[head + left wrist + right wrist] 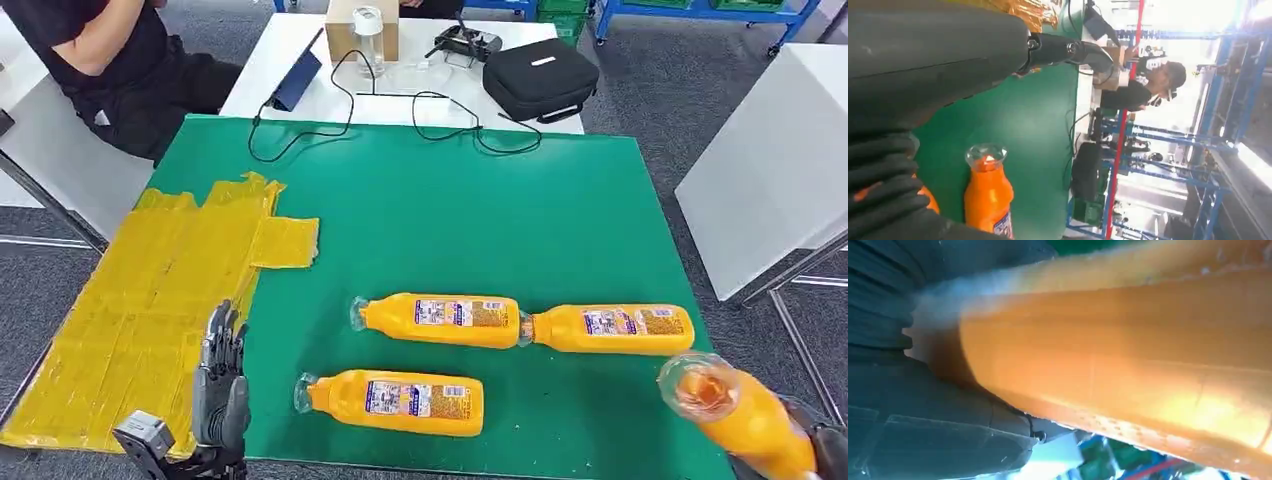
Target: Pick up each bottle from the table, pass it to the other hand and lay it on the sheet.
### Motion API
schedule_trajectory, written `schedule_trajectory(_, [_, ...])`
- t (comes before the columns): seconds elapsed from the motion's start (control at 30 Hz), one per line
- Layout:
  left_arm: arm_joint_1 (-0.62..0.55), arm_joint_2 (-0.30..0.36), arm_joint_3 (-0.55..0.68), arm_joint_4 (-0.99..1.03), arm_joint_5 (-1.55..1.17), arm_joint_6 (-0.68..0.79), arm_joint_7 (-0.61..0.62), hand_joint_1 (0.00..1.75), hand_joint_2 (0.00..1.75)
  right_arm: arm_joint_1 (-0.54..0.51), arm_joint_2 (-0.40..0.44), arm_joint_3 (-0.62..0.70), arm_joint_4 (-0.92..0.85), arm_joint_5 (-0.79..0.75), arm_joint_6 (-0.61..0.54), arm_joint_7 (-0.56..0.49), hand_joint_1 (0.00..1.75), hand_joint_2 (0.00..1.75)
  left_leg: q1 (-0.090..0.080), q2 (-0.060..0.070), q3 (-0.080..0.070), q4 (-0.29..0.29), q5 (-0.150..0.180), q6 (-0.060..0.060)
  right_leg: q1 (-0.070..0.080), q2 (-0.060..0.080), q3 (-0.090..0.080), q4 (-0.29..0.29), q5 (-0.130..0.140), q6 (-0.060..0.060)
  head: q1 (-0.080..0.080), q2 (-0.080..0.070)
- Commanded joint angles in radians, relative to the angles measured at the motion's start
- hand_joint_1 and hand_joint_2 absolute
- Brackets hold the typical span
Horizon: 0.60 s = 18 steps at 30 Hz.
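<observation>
A: What is lying on the big green table top [480, 230], and why that way?

B: The crinkled yellow sheet [150, 310] is covering the table's left edge, waiting as the drop spot. Three orange plastic juice bottles are resting on their sides on the green: the far-left bottle [440, 320] and the far-right bottle [610, 329] are touching end to end, and the near bottle [395, 401] is lying just in front of them.

A: And the fourth?

B: The raised orange bottle [735, 410] is being gripped by the right hand [825, 450], clear cap tilting up and inward (towards the other arm, I judge, for the hand-over). In the right wrist view its body [1128, 355] is pressing against the dark palm.

A: Is the left hand [220, 385] ready?

B: It is hovering upright at the sheet's near edge, fingers straight and spread, holding nothing, well apart from the raised bottle
</observation>
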Motion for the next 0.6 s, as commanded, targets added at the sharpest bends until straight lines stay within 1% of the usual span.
schedule_trajectory(0.03, [-0.005, -0.024, 0.066, 0.029, 0.001, -0.009, -0.016, 0.0, 1.75, -0.036, 0.121, -0.098, -0.077, -0.022, -0.002, -0.024, 1.75, 1.75, 0.0, 0.0, 0.001, 0.0, 0.0, -0.002, 0.001, -0.001, 0.001, 0.0, 0.0, -0.002, 0.0, 0.0])
schedule_trajectory(0.07, [0.003, -0.026, 0.068, 0.021, 0.0, -0.012, -0.016, 0.0, 1.75, -0.04, 0.132, -0.09, -0.074, -0.02, -0.011, -0.025, 1.75, 1.75, 0.001, 0.0, 0.002, 0.0, -0.001, -0.003, 0.001, -0.001, 0.002, 0.001, -0.001, -0.003, 0.0, 0.0])
schedule_trajectory(0.1, [0.018, -0.03, 0.071, 0.009, -0.001, -0.021, -0.016, 0.0, 1.75, -0.047, 0.151, -0.069, -0.065, 0.006, -0.049, -0.029, 1.75, 1.75, 0.001, 0.001, 0.002, 0.0, -0.001, -0.003, 0.001, 0.0, 0.002, 0.0, 0.0, -0.003, 0.0, 0.0])
schedule_trajectory(0.13, [0.025, -0.033, 0.073, 0.004, -0.007, -0.031, -0.016, 0.0, 1.75, -0.043, 0.159, -0.033, -0.057, 0.043, -0.097, -0.036, 1.75, 1.75, 0.001, 0.001, 0.003, 0.0, -0.001, -0.003, 0.002, 0.0, 0.003, 0.0, -0.001, -0.003, 0.0, 0.0])
schedule_trajectory(0.2, [0.026, -0.031, 0.068, 0.001, -0.013, -0.042, -0.016, 0.0, 1.75, -0.033, 0.162, 0.058, -0.037, 0.049, -0.134, -0.035, 1.75, 1.75, 0.002, 0.003, 0.004, 0.0, -0.002, -0.004, 0.002, 0.002, 0.003, 0.0, -0.001, -0.004, 0.0, 0.0])
schedule_trajectory(0.23, [0.023, -0.027, 0.062, 0.007, -0.014, -0.046, -0.016, 0.0, 1.75, -0.019, 0.148, 0.114, -0.016, 0.03, -0.17, -0.027, 1.75, 1.75, 0.002, 0.003, 0.004, 0.0, -0.002, -0.004, 0.002, 0.002, 0.003, -0.001, 0.0, -0.003, 0.0, 0.0])
schedule_trajectory(0.27, [0.021, -0.025, 0.055, 0.01, -0.005, -0.055, -0.016, 0.0, 1.75, -0.009, 0.126, 0.191, 0.012, 0.016, -0.209, -0.012, 1.75, 1.75, 0.002, 0.003, 0.003, -0.001, -0.001, -0.003, 0.002, 0.002, 0.002, -0.001, 0.0, -0.002, 0.0, 0.0])
schedule_trajectory(0.3, [0.019, -0.017, 0.034, 0.014, 0.001, -0.072, -0.016, 0.0, 1.75, -0.007, 0.09, 0.295, 0.06, 0.006, -0.226, 0.015, 1.75, 1.75, 0.002, 0.003, 0.003, -0.001, -0.001, -0.003, 0.002, 0.001, 0.003, -0.001, 0.0, -0.003, 0.0, 0.0])
schedule_trajectory(0.33, [0.008, -0.009, 0.002, 0.026, 0.006, -0.072, -0.016, 0.0, 1.75, -0.031, 0.027, 0.459, 0.156, 0.013, -0.338, 0.07, 1.75, 1.75, 0.002, 0.004, 0.003, -0.001, -0.001, -0.002, 0.002, 0.003, 0.002, -0.002, 0.001, -0.002, 0.0, 0.0])
schedule_trajectory(0.37, [-0.005, -0.008, -0.017, 0.042, 0.014, -0.063, -0.016, 0.0, 1.75, -0.076, -0.006, 0.576, 0.247, 0.002, -0.419, 0.101, 1.75, 1.75, 0.003, 0.009, 0.005, -0.002, -0.002, -0.003, 0.003, 0.007, 0.004, -0.003, 0.002, -0.003, 0.0, 0.0])
schedule_trajectory(0.4, [-0.018, -0.002, -0.05, 0.052, 0.037, -0.075, -0.016, 0.0, 1.75, -0.132, -0.054, 0.712, 0.348, -0.032, -0.499, 0.143, 1.75, 1.75, 0.004, 0.01, 0.004, -0.002, -0.001, -0.002, 0.003, 0.009, 0.004, -0.005, 0.004, -0.002, 0.0, 0.0])
schedule_trajectory(0.43, [-0.029, -0.005, -0.066, 0.064, 0.042, -0.075, -0.016, 0.0, 1.75, -0.19, -0.058, 0.791, 0.436, -0.04, -0.543, 0.161, 1.75, 1.75, 0.004, 0.012, 0.004, -0.003, -0.001, -0.002, 0.004, 0.011, 0.004, -0.005, 0.005, -0.002, 0.0, 0.0])
schedule_trajectory(0.5, [-0.065, 0.007, -0.118, 0.111, 0.094, -0.076, -0.016, 0.0, 1.75, -0.353, -0.037, 0.944, 0.659, -0.1, -0.61, 0.153, 1.75, 1.75, 0.004, 0.012, 0.003, -0.003, 0.0, -0.002, 0.004, 0.013, 0.004, -0.006, 0.006, -0.002, 0.0, 0.0])
schedule_trajectory(0.53, [-0.083, 0.014, -0.137, 0.128, 0.153, -0.081, -0.012, 0.0, 1.75, -0.457, -0.006, 1.013, 0.79, -0.134, -0.615, 0.143, 1.75, 1.75, 0.004, 0.015, 0.004, -0.004, 0.001, -0.003, 0.004, 0.015, 0.005, -0.006, 0.007, -0.003, 0.0, 0.0])
schedule_trajectory(0.57, [-0.095, 0.023, -0.151, 0.13, 0.18, -0.078, -0.004, 0.0, 1.75, -0.53, 0.024, 1.055, 0.885, -0.147, -0.635, 0.144, 1.75, 1.75, 0.004, 0.02, 0.006, -0.005, 0.002, -0.004, 0.004, 0.02, 0.004, -0.008, 0.01, -0.005, 0.0, 0.0])
schedule_trajectory(0.6, [-0.097, 0.021, -0.149, 0.132, 0.207, -0.084, 0.004, 0.0, 1.75, -0.558, 0.046, 1.065, 0.921, -0.162, -0.626, 0.137, 1.75, 1.75, 0.005, 0.02, 0.006, -0.005, 0.002, -0.004, 0.004, 0.019, 0.004, -0.007, 0.01, -0.007, 0.0, 0.0])
